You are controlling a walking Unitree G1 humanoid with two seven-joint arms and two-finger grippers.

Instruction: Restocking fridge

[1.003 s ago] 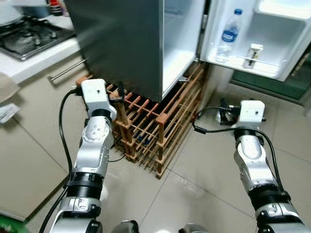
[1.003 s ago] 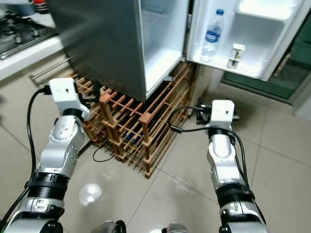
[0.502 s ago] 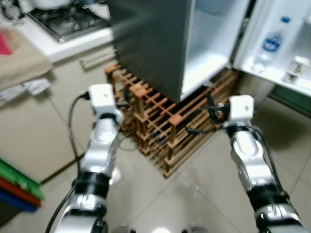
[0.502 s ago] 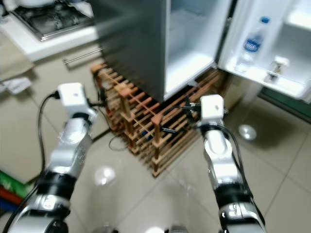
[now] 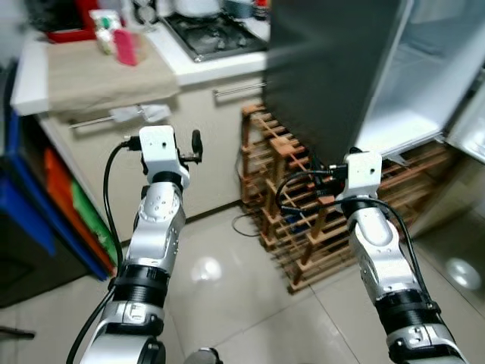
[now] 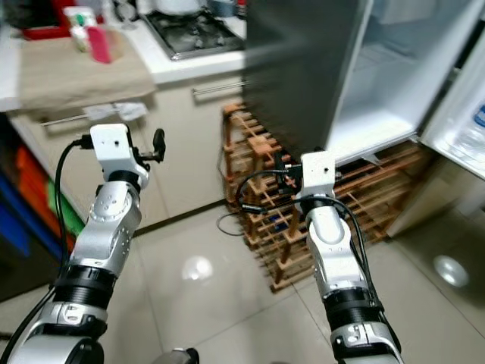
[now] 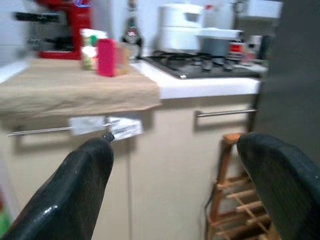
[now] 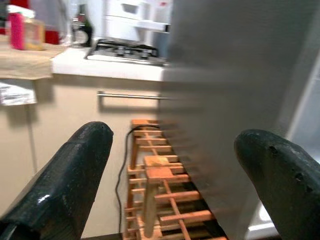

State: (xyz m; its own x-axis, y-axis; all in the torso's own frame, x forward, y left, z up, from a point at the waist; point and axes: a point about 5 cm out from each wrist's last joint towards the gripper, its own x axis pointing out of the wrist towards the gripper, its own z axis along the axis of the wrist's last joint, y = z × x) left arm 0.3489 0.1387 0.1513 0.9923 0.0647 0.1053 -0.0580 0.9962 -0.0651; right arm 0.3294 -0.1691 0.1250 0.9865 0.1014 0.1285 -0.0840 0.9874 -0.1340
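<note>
The grey fridge (image 5: 333, 68) stands at the right with its white inside (image 5: 432, 83) open; its door (image 6: 466, 114) shows at the right edge. A pink container (image 5: 125, 47) and other small items sit on a beige cloth (image 5: 98, 76) on the counter at the upper left. My left gripper (image 7: 175, 145) is open and held up in front of the counter cabinets, with nothing between its fingers. My right gripper (image 8: 172, 137) is also open and empty, held before the wooden rack (image 5: 303, 205) under the fridge.
A gas stove (image 5: 216, 32) sits on the white counter beside the fridge, with a red appliance (image 7: 70, 25) further left. Metal drawer handles (image 5: 239, 89) run along the cabinets. Blue, orange and green objects (image 5: 45, 205) stand at the far left. Glossy tiles (image 5: 220, 288) lie below.
The whole picture has swung left: the fridge door has slid to the right edge and the counter with the cloth has come into view. Both arms stay raised, with open grippers.
</note>
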